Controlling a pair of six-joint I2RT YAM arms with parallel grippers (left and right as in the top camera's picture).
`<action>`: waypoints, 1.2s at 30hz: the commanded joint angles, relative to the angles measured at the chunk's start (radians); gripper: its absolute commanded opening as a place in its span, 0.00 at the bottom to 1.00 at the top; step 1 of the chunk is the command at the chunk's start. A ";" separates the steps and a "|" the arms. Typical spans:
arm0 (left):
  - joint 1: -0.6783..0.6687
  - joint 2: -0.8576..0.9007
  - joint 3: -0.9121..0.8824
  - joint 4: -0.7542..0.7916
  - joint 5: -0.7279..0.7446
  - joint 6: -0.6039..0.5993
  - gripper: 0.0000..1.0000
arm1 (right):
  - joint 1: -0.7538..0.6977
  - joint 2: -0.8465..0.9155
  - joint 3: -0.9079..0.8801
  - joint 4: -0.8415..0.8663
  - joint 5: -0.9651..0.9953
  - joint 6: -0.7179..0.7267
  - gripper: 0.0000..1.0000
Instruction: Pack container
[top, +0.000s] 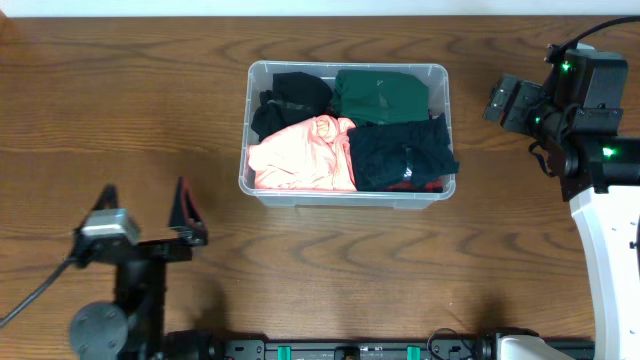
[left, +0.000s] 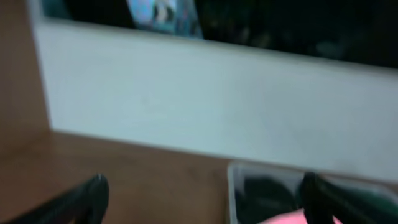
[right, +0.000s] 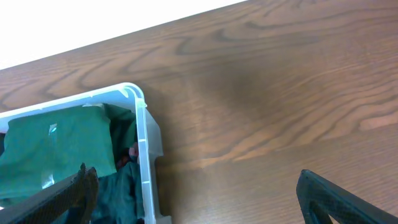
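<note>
The container (top: 345, 198), a clear plastic bin, stands at the table's middle back. It holds folded clothes: a black piece (top: 290, 100), a green piece (top: 380, 95), a salmon pink piece (top: 305, 155) and a dark navy piece (top: 405, 150). My left gripper (top: 150, 215) is open and empty at the front left, apart from the bin; its blurred view shows the bin's corner (left: 233, 186) between the fingers (left: 202, 196). My right gripper (top: 515, 105) is open and empty, right of the bin. In the right wrist view the fingers (right: 196, 196) straddle the bin's rim (right: 142, 155) and the green piece (right: 56, 146).
The wood table (top: 120, 110) extends left and in front of the bin. A white wall (left: 205, 106) fills the left wrist view beyond the table. The right arm's white forearm shows at the right edge. A black rail (top: 350, 350) runs along the front edge.
</note>
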 joint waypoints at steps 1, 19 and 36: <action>-0.003 -0.060 -0.105 0.076 0.058 0.013 0.98 | -0.003 0.007 0.012 -0.002 0.007 -0.002 0.99; -0.003 -0.236 -0.449 0.179 0.058 0.013 0.98 | -0.003 0.006 0.012 -0.002 0.007 -0.001 0.99; -0.003 -0.236 -0.594 0.161 0.046 0.017 0.98 | -0.002 0.007 0.012 -0.002 0.007 -0.001 0.99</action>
